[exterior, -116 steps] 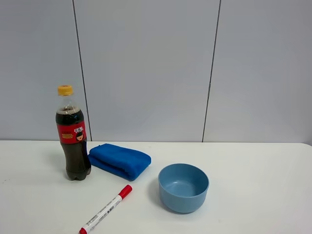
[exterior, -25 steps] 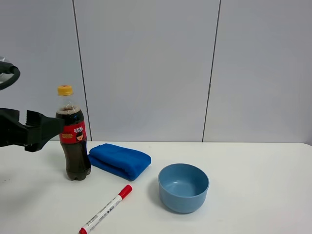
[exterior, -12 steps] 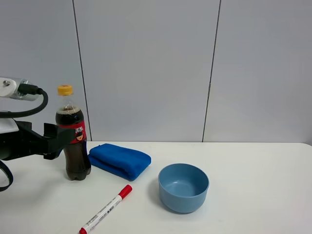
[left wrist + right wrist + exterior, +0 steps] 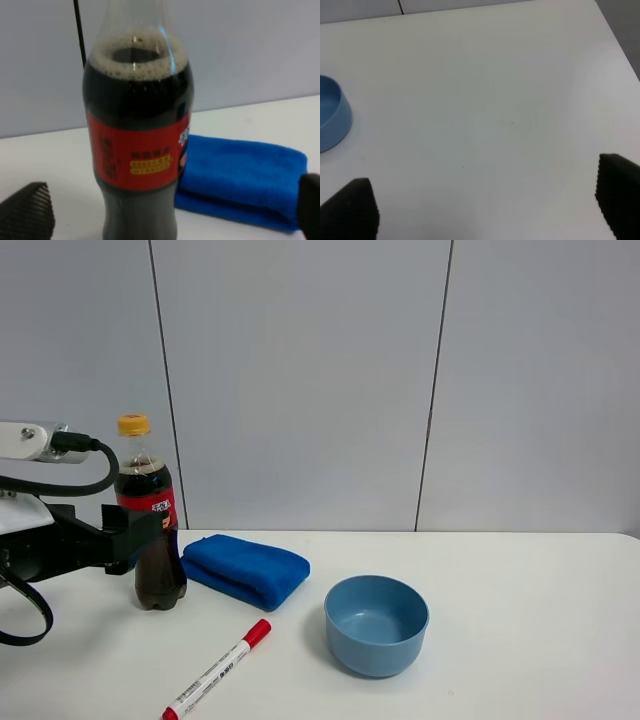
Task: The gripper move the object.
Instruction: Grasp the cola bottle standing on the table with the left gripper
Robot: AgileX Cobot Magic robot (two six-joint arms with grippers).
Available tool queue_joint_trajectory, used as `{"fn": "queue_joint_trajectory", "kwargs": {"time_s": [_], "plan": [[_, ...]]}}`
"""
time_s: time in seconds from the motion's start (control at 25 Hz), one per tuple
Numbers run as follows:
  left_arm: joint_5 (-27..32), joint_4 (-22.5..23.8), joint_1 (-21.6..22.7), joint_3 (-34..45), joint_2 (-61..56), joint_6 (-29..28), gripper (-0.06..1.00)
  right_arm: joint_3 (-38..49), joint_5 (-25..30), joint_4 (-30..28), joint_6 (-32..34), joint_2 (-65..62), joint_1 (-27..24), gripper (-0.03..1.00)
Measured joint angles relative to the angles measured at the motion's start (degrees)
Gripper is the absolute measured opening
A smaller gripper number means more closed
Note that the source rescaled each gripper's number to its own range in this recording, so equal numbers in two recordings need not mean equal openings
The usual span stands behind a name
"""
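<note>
The object, a clear cola bottle (image 4: 150,510) with a yellow cap and red label, stands upright at the table's left. My left gripper (image 4: 140,538) comes in from the left at the height of the bottle's lower half. In the left wrist view the bottle (image 4: 140,150) fills the middle, and the left gripper (image 4: 167,210) is open, with one finger well clear of the bottle on each side. My right gripper (image 4: 485,200) is open over bare white table and holds nothing. It does not show in the exterior view.
A folded blue cloth (image 4: 245,568) lies just right of the bottle. A red-capped white marker (image 4: 217,670) lies in front, and a light blue bowl (image 4: 376,624) sits mid-table. The bowl's rim (image 4: 330,120) shows at the edge of the right wrist view.
My left arm has moved right and slightly down, bringing its open jaws up to and around the bottle. The bottle has not moved.
</note>
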Motion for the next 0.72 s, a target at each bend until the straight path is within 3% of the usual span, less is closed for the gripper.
{"fn": "queue_joint_trajectory", "kwargs": {"time_s": [0.4, 0.72], "plan": [[-6.2, 0.0, 0.0, -0.1, 5.2, -0.3, 1.0, 0.0, 0.0, 0.0, 0.0, 0.0, 0.0, 1.0], [-6.5, -0.2, 0.0, -1.7, 8.8, -0.3, 1.0, 0.0, 0.0, 0.0, 0.0, 0.0, 0.0, 1.0]]}}
